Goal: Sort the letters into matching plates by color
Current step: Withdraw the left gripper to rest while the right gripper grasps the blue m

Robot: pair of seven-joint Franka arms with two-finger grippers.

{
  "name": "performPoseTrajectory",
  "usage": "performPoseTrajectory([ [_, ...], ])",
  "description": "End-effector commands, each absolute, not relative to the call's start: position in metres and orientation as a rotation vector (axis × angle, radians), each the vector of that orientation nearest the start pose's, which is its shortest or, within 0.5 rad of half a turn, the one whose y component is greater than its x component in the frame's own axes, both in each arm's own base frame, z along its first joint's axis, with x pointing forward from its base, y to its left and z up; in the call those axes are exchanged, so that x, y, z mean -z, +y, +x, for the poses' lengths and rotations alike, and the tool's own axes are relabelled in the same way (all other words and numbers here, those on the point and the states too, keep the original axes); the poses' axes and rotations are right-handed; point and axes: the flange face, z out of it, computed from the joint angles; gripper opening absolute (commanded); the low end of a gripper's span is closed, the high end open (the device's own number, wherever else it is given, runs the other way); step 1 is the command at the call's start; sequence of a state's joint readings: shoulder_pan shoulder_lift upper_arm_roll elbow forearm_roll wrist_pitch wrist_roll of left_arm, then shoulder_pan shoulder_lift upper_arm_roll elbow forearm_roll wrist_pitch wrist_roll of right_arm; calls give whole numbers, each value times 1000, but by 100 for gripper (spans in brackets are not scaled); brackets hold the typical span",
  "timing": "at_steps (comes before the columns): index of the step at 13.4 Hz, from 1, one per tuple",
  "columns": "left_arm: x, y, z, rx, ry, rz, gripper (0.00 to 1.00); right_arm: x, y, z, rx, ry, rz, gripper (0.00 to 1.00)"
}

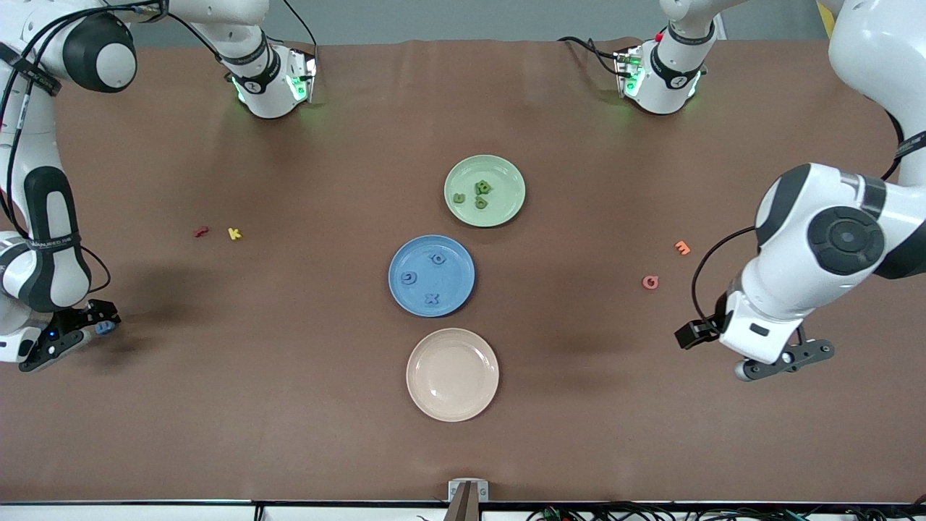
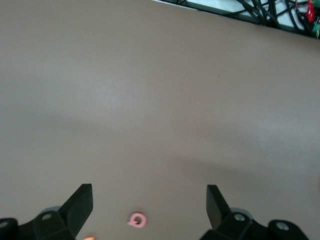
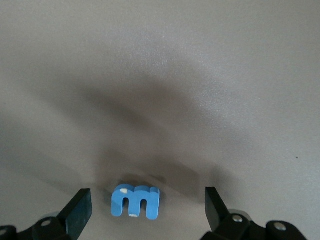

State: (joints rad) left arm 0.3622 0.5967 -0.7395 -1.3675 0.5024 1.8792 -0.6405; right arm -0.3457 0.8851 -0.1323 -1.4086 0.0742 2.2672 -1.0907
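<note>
My right pincer [image 3: 145, 210] is released, low over the brown worktop [image 3: 200, 75]; the small chunky blue letter [image 3: 135, 201] lies between its fingers. It looks light and stiff; I would hold its flat sides. My left pincer [image 2: 149, 210] waits, released.

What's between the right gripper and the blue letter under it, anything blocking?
Nothing visible. The right gripper hangs over the blue letter, jaws open, with bare table around it. No other piece lies between them. The left gripper waits, open, at its own end of the table.
</note>
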Motion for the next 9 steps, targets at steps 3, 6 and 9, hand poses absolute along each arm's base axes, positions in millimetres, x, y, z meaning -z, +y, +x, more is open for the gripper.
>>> performPoseTrajectory([
  [3,-510,-55,682,154,-333,-3139,100,-163,-320,656,-57,-923,-3006,92],
  [6,-535,-28,668,109,-324,-3224,100,-163,-319,655,-63,-925,-3005,55],
  [9,-555,5,648,40,-335,-3220,100,-163,-319,656,-63,-928,-3005,25],
])
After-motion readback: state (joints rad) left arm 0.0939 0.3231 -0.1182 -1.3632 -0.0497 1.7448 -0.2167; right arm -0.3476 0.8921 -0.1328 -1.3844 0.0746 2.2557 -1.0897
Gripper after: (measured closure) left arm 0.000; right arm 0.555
